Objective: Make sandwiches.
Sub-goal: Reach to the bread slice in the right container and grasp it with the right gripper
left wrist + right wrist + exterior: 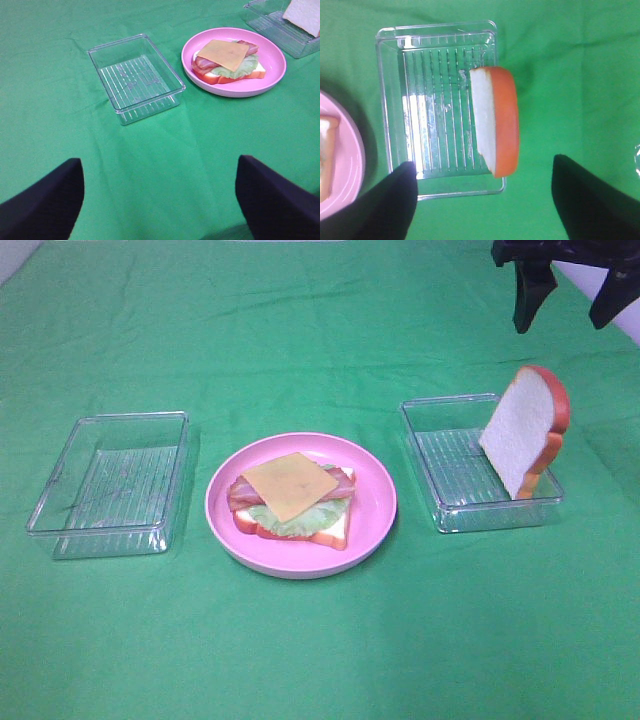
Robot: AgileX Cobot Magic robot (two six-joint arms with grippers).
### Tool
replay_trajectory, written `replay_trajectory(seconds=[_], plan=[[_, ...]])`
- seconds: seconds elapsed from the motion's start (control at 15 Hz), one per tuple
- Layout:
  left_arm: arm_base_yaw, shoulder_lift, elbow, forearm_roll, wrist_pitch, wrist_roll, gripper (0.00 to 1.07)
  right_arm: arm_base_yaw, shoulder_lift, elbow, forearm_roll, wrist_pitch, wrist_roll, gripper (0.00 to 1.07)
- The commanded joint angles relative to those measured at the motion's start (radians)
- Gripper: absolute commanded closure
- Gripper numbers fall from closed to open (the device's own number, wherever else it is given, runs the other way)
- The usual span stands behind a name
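Observation:
An open-faced sandwich (292,502) lies on a round pink plate (375,490): a bread slice, lettuce, bacon and a yellow cheese slice (290,485) on top. It also shows in the left wrist view (227,61). A second bread slice (525,430) stands on edge in the right clear tray (445,455), leaning on its far-right wall; the right wrist view shows it from above (496,120). My right gripper (565,290) is open and empty, high above that tray. My left gripper (159,200) is open and empty, away from the plate.
An empty clear tray (110,480) stands left of the plate, also seen in the left wrist view (135,77). Green cloth covers the whole table. A pale strip of bare surface shows at the far right edge (610,290).

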Motion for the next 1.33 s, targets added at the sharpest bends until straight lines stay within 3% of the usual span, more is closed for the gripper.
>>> replay_trajectory(seconds=[0.07, 0.67, 0.87, 1.07, 1.33], plan=[[-0.004, -0.008, 0.002, -0.002, -0.012, 0.000, 0.27, -0.030, 0.033, 0.016, 0.074, 0.020, -0.077, 0.36], [-0.004, -0.008, 0.002, -0.002, -0.012, 0.000, 0.27, -0.030, 0.210, 0.016, 0.026, -0.017, -0.082, 0.38], [-0.004, -0.008, 0.002, -0.002, -0.012, 0.000, 0.27, -0.030, 0.223, 0.016, 0.020, -0.031, -0.078, 0.59], [-0.004, -0.008, 0.002, -0.002, -0.012, 0.000, 0.27, -0.030, 0.223, 0.016, 0.008, -0.009, -0.059, 1.05], [-0.004, -0.008, 0.002, -0.002, -0.012, 0.000, 0.27, -0.030, 0.168, 0.016, 0.020, -0.009, -0.054, 1.07]])
